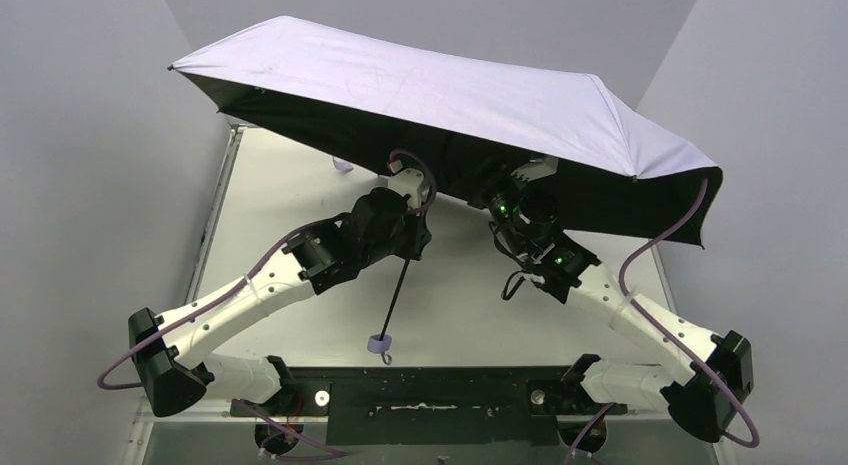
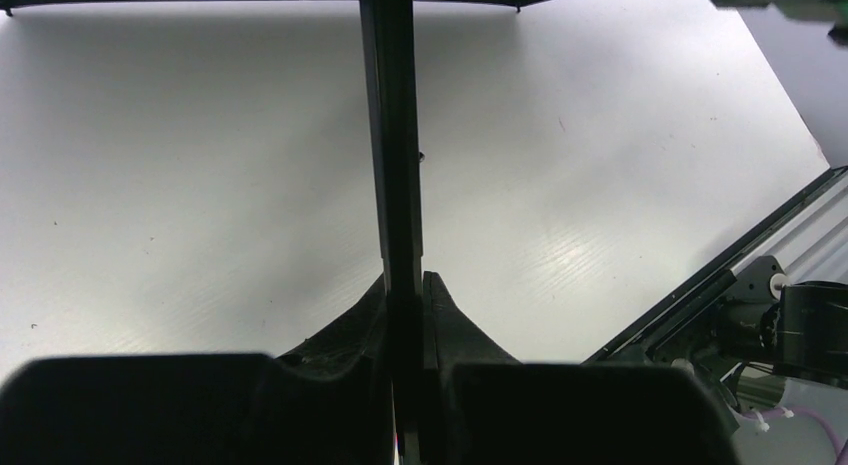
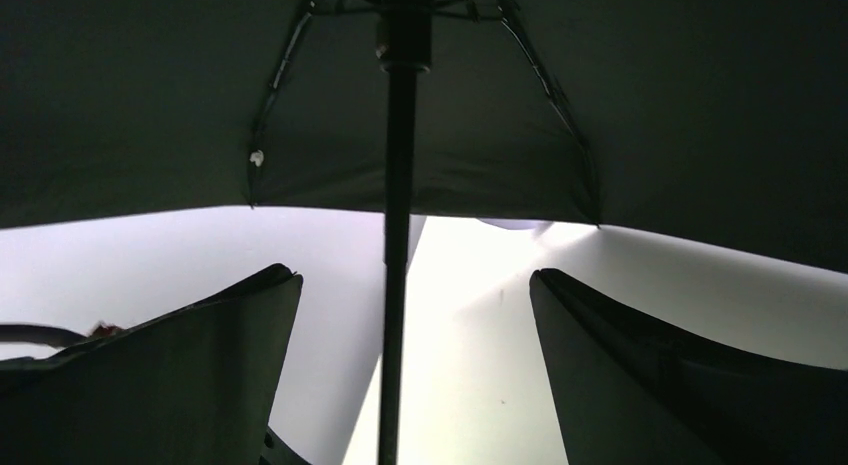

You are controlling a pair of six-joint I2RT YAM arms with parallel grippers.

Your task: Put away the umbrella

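The umbrella [image 1: 430,95] is open, its pale lavender canopy tilted above the table and both wrists. Its thin black shaft [image 1: 398,295] slants down to the small lavender handle [image 1: 379,343] near the table's front. My left gripper [image 2: 405,285] is shut on the shaft [image 2: 392,135], which runs straight up between its fingers [image 2: 345,330]. My right gripper [image 3: 412,273] is open under the canopy's dark underside [image 3: 150,105]. The shaft [image 3: 398,235] passes between its spread fingers [image 3: 240,325] without touching them. In the top view the right fingertips are hidden by the canopy.
The white table [image 1: 300,185] lies below, with grey walls on three sides. A black base rail [image 1: 430,390] runs along the near edge. Purple cables [image 1: 660,235] loop off both arms. The canopy's right edge hangs near the right wall.
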